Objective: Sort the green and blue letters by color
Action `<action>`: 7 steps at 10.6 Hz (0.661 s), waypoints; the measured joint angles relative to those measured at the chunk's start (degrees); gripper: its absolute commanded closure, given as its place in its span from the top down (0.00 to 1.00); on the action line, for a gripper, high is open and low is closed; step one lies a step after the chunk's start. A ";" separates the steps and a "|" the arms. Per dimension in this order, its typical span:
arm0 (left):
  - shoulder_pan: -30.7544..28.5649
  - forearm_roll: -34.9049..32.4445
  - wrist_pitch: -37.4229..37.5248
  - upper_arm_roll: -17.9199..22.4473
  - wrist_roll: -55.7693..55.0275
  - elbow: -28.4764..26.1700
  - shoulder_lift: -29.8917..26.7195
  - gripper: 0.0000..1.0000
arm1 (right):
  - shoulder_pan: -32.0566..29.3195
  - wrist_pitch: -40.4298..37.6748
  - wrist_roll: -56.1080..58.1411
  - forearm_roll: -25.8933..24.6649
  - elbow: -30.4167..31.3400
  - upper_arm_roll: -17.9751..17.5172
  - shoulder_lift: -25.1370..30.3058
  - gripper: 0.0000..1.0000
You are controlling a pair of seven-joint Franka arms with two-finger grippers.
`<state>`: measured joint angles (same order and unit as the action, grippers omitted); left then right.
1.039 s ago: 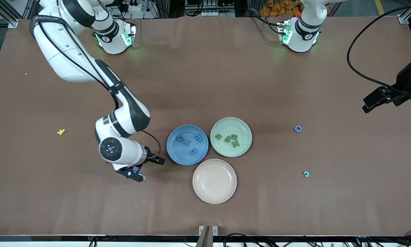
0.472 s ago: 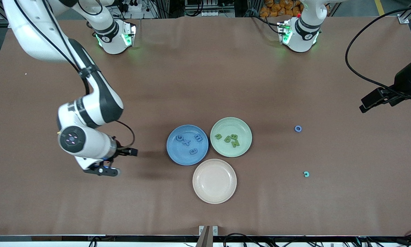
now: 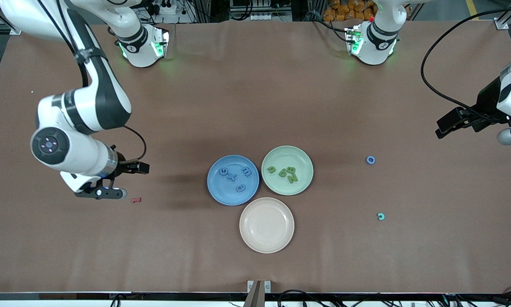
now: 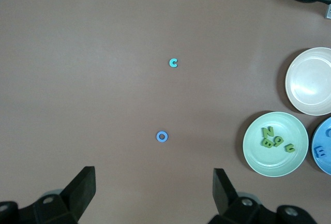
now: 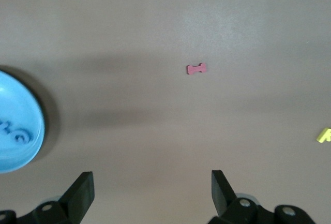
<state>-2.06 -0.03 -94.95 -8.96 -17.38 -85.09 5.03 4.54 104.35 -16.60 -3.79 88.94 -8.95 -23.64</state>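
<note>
Red letter [image 3: 136,199], yellow letter [image 5: 324,135], white plate [image 3: 248,237].

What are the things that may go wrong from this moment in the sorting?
1. The blue ring letter still lies loose on the table near the teal letter; the open left gripper might take the wrong one.
2. The open right gripper hangs near the red letter, which belongs to neither colour.
3. The blue plate and green plate touch, so a drop may miss.

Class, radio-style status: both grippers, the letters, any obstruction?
Left gripper open, waiting at its table end. Right gripper open over bare table. Blue letters on blue plate, green letters on green plate. Blue ring letter loose; nothing blocking.
</note>
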 measured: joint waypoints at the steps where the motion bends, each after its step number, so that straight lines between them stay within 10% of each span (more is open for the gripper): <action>1: 0.00 0.00 0.00 0.00 0.28 -0.05 0.04 1.00 | 0.66 -0.67 2.45 0.64 0.91 1.34 2.26 1.00; 7: -0.29 0.00 0.01 -0.21 1.66 -0.23 0.16 1.00 | -5.07 -3.82 18.97 1.02 4.71 3.82 15.26 1.00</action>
<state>-2.35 -0.03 -94.94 -9.18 -15.72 -85.32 5.19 -0.53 100.53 2.37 -2.76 93.65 -5.14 -8.38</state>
